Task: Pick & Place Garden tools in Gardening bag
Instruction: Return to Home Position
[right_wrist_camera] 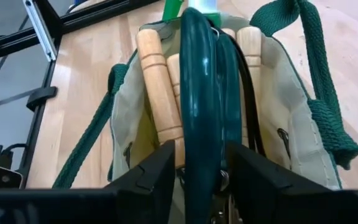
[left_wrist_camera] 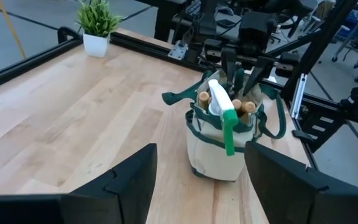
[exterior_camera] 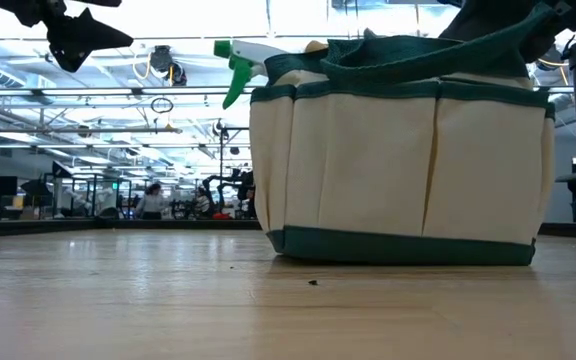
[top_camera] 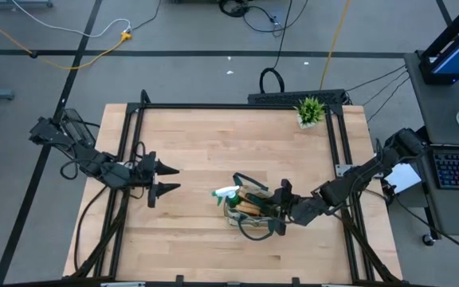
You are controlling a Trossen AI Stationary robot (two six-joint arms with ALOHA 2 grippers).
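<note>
We are seeing the bag point(exterior_camera: 398, 170) standing upright on the table point(top_camera: 213, 135), the spray bottle point(left_wrist_camera: 224, 112) and shears point(right_wrist_camera: 201, 93) already inside it. Our right gripper point(right_wrist_camera: 199, 152) is hovering over the bag's mouth, fingers spread either side of the shears. Going home, we should be rising straight up, clearing the bag's loop handles point(right_wrist_camera: 328, 118). Our left gripper point(top_camera: 178, 178) is waiting well apart from the bag, fingers wide

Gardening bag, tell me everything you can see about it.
The gardening bag is a cream fabric tote with dark green trim at rim and base, stitched outer pockets and two green loop handles drooping outward. It stands upright on the wooden table. Inside stand wooden handles, green-handled shears and a spray bottle whose nozzle pokes over the rim. The right tool hangs at its open top.
</note>
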